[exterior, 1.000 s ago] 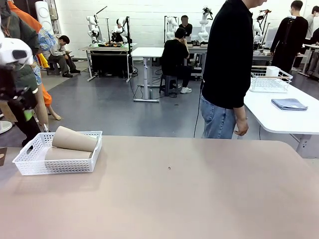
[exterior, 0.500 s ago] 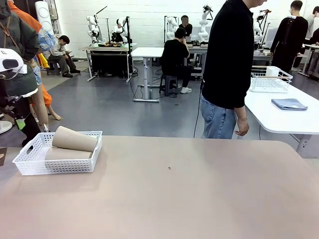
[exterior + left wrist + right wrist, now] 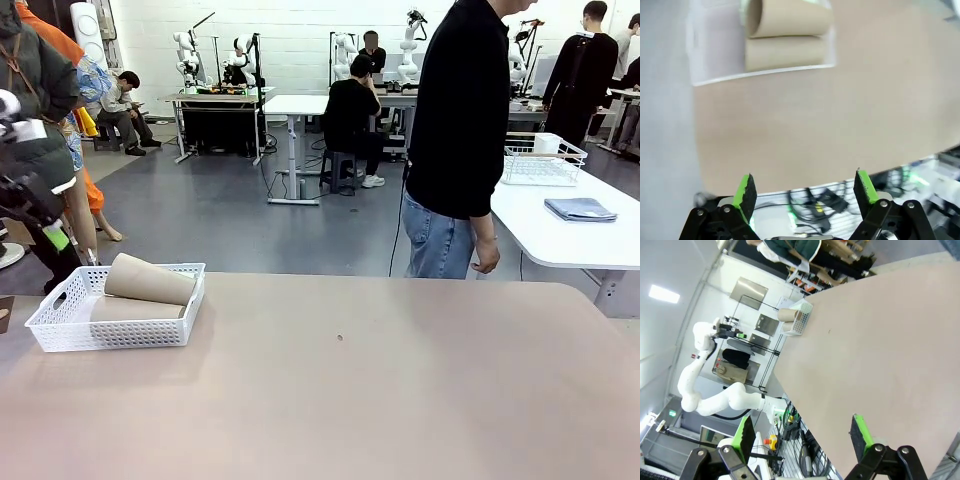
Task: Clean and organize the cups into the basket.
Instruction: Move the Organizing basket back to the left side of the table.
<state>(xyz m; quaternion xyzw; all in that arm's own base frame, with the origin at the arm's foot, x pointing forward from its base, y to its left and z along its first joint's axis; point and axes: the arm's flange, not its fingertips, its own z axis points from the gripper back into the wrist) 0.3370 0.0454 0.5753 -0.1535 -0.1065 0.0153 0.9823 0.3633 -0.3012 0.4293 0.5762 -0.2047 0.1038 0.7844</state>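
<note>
The white mesh basket (image 3: 60, 330) sits at the table's far left. Two tan-brown cups lie on their sides in it, one cup (image 3: 150, 279) resting over the other cup (image 3: 135, 310). My left gripper (image 3: 52, 236) hangs high on the near side of the basket. In the left wrist view this gripper (image 3: 805, 192) is open and holds nothing. It looks down on the basket (image 3: 765, 75) and the upper cup (image 3: 790, 17), which are blurred. My right gripper (image 3: 802, 435) is also open and holds nothing. It is far from the basket (image 3: 801, 320), over the table's edge.
The brown table (image 3: 400, 380) is bare from the basket rightward. A person in a black top (image 3: 460, 120) stands at its far side. A white side table at the right holds a wire basket (image 3: 542, 160) and a folded grey cloth (image 3: 580, 208).
My left arm's wrist has slid toward the picture's left edge and turned, staying on the near side of the basket. The basket, the cups and the person have not moved.
</note>
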